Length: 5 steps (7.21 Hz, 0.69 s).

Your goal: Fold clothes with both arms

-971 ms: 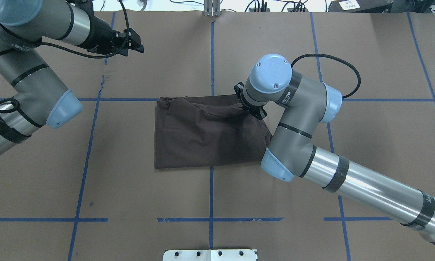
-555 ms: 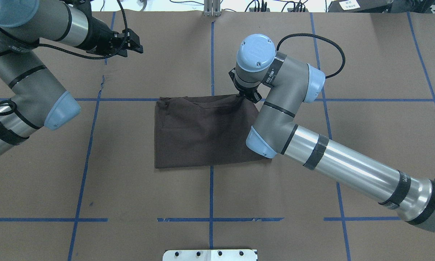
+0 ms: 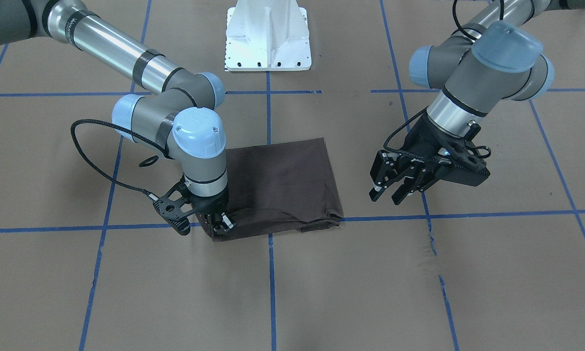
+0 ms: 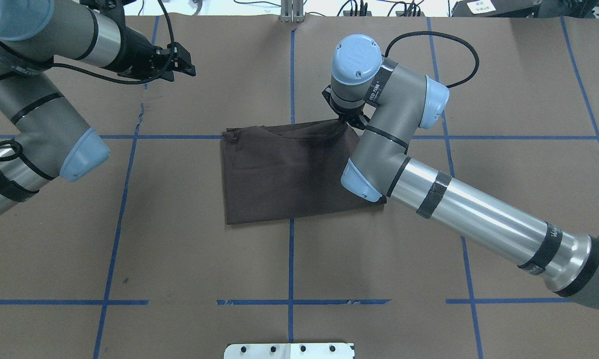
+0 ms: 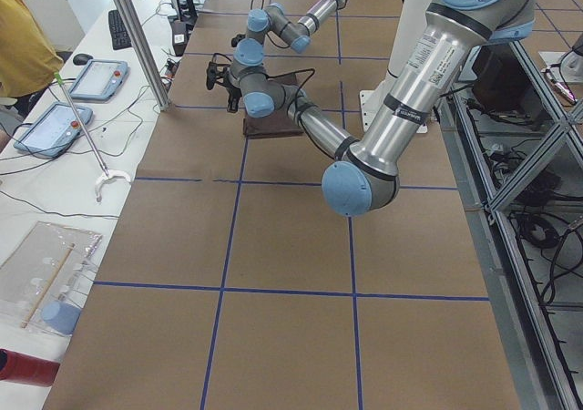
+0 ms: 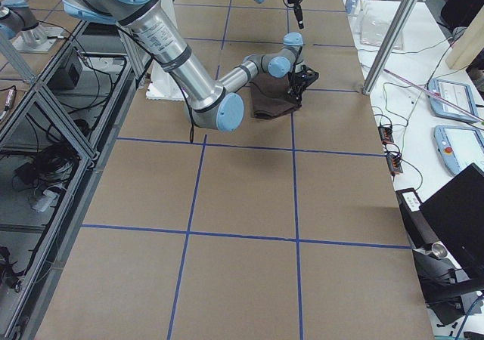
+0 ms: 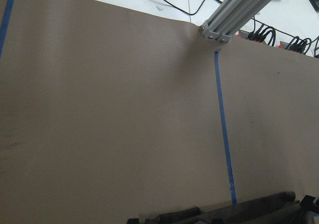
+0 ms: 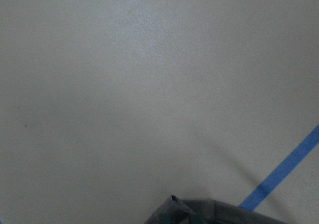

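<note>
Overhead exterior shows the dark T-shirt (image 4: 289, 174) folded into a rough rectangle near the middle of the brown-paper-covered table (image 4: 179, 259), its far edge lying along a blue tape line (image 4: 169, 136) that crosses the table. The right arm (image 4: 459, 214) reaches over the shirt's right side. Its elbow band carries white lettering, too small and angled to read; another band near its base shows a partial letter, also illegible. The right gripper (image 3: 217, 220) is down at the shirt's far right corner, its fingers pinching the cloth there, seen in the front-facing view; the corner is slightly gathered and the far edge wrinkled. The left arm (image 4: 40, 124) stands toward the table's far left corner, well apart from the shirt. The left gripper (image 3: 393, 191) hangs above bare paper with its fingers spread and nothing between them. A white bolted base plate (image 3: 268, 34) sits at the table's near edge.
</note>
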Available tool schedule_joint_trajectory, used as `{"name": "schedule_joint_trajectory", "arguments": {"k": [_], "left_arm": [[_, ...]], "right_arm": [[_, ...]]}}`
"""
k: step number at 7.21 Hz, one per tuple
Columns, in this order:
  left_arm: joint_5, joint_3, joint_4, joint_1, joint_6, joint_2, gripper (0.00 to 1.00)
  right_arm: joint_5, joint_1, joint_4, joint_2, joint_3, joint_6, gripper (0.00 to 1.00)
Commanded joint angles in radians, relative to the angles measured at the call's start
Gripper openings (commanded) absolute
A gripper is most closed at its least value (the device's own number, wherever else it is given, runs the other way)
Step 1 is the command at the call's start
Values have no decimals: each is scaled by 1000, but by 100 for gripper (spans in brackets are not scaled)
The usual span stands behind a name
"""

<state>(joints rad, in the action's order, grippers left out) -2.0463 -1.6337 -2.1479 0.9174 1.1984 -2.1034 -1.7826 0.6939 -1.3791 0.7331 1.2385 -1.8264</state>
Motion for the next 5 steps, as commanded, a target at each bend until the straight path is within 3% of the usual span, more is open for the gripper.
{"name": "schedule_joint_trajectory", "arguments": {"k": [1, 3, 4, 5], "left_arm": [[0, 2, -1, 0, -3, 3, 59], [-3, 0, -3, 1, -35, 51, 62], [-2, 0, -1, 9, -133, 77, 71], [1, 2, 0, 33, -249, 126, 71]], "right_arm": [[-1, 25, -2, 9, -4, 82, 100], [-47, 109, 5, 90, 10, 268, 100], [-102, 175, 6, 142, 30, 412, 100], [-113, 230, 5, 223, 68, 644, 100]]}}
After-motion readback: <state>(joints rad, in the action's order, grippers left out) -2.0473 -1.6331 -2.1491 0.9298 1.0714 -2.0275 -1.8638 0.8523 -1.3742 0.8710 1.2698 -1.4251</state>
